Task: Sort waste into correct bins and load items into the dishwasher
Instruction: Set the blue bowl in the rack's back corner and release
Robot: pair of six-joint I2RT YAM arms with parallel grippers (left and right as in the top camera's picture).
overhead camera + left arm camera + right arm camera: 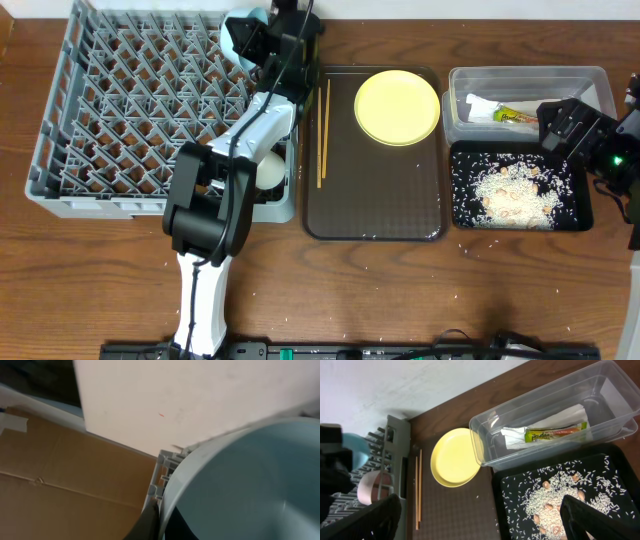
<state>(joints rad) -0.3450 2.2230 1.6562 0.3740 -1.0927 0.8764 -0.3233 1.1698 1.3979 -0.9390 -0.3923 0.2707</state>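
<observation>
Dark brown serving tray (372, 200) on a wooden table (100, 280)

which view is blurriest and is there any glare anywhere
Left wrist: softest, the blue bowl sits too close and fills much of the frame. Right wrist: scene sharp, but its claw fingers are dark blurs, and light glints on the tub. Overhead: sharp, evenly lit.

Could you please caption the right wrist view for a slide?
Wrapper and napkin in clear tub, rice scraps in black tray, yellow plate and chopsticks on brown tray.
</observation>
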